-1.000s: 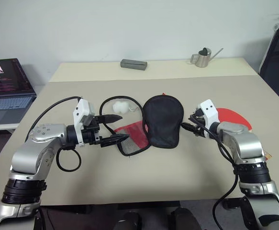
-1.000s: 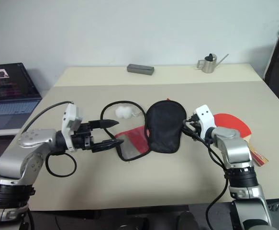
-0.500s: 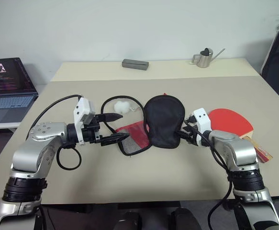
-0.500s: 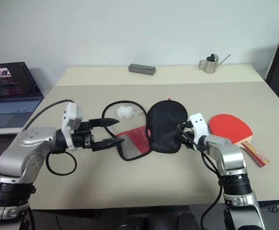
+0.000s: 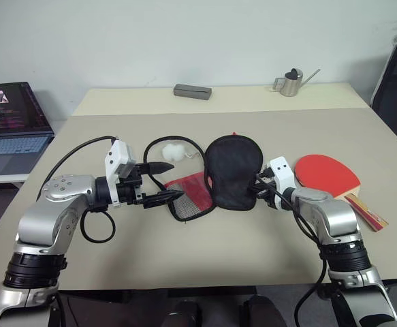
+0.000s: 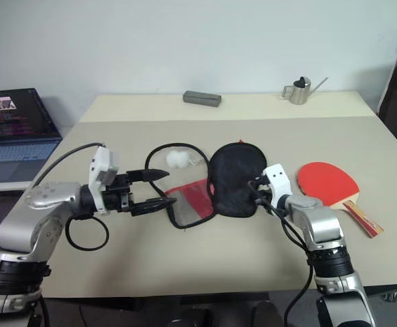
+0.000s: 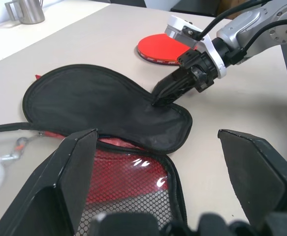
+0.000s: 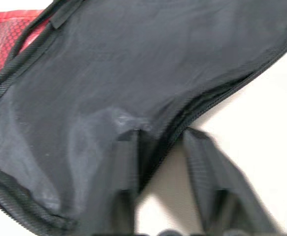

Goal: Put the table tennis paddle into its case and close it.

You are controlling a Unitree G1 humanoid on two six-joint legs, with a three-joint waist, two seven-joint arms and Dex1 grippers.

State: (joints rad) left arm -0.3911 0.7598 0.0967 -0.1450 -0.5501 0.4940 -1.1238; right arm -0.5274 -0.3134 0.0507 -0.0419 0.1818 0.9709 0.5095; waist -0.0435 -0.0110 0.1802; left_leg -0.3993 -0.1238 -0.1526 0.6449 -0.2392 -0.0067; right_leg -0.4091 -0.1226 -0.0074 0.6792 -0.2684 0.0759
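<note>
I've got the right gripper (image 5: 258,188) at the near right edge of the flat black fabric paddle case (image 5: 233,172), and compared with a second ago it has slid in from beside the round red-faced table tennis paddle (image 5: 325,173) to the case's rim. In my right wrist view the two black fingers (image 8: 126,162) straddle the zipped edge of the upper flap, one over the fabric and one outside it. They look drawn in close, and I read that as a pinch on the flap edge (though I can't confirm from these views how firmly the cloth is caught).

The left gripper (image 5: 159,182) has not moved: its fingers stand wide apart with nothing between them, hovering over the case's lower half with the red panel and mesh pocket (image 5: 188,194). The white ball-like thing lies inside the rim of that half, just behind the red panel.

The paddle itself lies face up on the table to the right of the case, untouched, its light wooden handle (image 5: 366,211) pointing toward the near right edge.

So the change means I'm starting to open the flap; the case lies unzipped but folded over, and the paddle is not yet in. Next I'd lift that flap clear, judging the thin fabric likely to slip.
</note>
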